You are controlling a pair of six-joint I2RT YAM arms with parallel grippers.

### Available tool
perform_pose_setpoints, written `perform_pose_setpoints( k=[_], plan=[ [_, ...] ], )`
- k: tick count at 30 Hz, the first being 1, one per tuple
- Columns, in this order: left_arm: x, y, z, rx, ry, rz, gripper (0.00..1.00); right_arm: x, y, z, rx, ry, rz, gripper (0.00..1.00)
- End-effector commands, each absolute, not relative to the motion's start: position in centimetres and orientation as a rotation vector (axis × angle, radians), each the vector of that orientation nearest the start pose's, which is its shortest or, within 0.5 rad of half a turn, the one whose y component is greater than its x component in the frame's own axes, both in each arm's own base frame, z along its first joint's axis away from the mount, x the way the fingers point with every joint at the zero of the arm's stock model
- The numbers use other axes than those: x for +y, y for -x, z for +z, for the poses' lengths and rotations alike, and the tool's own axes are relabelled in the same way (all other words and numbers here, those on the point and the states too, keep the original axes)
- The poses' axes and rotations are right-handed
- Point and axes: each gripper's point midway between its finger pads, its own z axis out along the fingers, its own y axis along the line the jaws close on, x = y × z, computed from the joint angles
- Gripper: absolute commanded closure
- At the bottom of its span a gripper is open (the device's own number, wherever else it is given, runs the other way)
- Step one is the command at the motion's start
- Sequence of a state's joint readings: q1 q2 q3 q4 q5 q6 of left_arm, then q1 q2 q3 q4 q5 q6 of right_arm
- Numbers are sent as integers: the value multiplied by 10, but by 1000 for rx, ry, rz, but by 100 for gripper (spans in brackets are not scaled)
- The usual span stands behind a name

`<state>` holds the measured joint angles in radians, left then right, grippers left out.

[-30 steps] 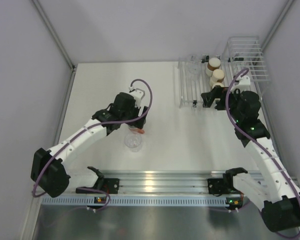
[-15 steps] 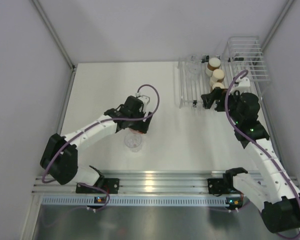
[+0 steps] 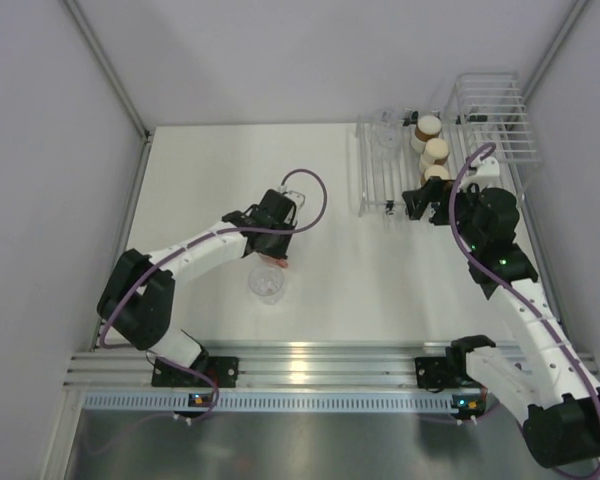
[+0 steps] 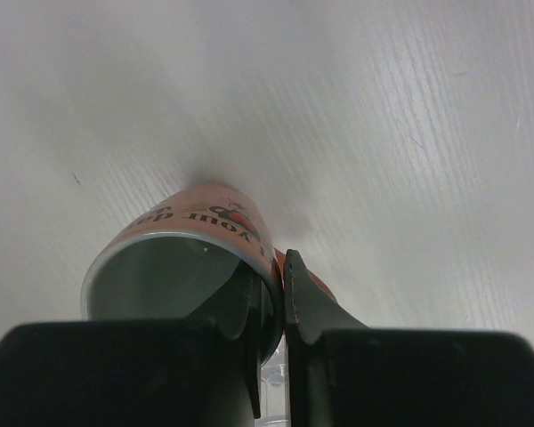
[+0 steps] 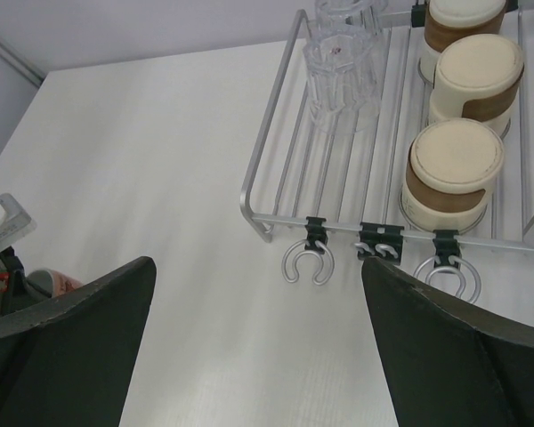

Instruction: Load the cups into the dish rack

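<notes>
left pincer (image 4: 272,276) pinching salmon cup (image 4: 196,213) rim | clear cup (image 3: 267,285) just beside

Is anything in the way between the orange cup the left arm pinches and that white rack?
Nothing visible lies between the orange cup and the dish rack. The clear cup sits nearer the bases, off that route. The right end effector hangs open by the rack's near edge, possibly crowding it.
</notes>
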<state>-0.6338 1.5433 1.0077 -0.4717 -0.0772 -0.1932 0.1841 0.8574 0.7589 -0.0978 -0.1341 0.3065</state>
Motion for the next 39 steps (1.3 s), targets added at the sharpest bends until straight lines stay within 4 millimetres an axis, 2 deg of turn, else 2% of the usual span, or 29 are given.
perform_pose_setpoints(
  k=[1,10,16,21,28,31,32,35,36,38,39],
  plan=[
    [-210,-297,75,2509,-529,-204,100,91,-321,277,1725,-2,462,1],
    [-212,-301,79,2493,-509,-206,100,92,-321,274,1731,-3,471,1],
    [-218,-309,108,2403,-475,-260,100,93,-321,272,1738,-5,476,1],
    [-228,-316,147,2277,-427,-355,100,92,-322,271,1738,-8,479,1],
    [-247,-315,207,2062,-344,-575,100,100,-321,274,1723,6,544,1],
    [-260,-305,239,1912,-354,-731,100,109,-318,280,1690,9,622,1],
    [-262,-301,258,1839,-340,-784,100,113,-318,289,1648,18,655,1],
    [-274,-287,289,1696,-339,-963,100,133,-310,292,1612,30,822,1],
    [-277,-284,297,1666,-343,-1008,100,137,-310,303,1554,39,861,1],
    [-287,-274,317,1595,-365,-1133,100,146,-308,296,1560,25,954,1],
    [-291,-268,326,1553,-383,-1180,100,150,-307,302,1533,38,980,1]
  ],
)
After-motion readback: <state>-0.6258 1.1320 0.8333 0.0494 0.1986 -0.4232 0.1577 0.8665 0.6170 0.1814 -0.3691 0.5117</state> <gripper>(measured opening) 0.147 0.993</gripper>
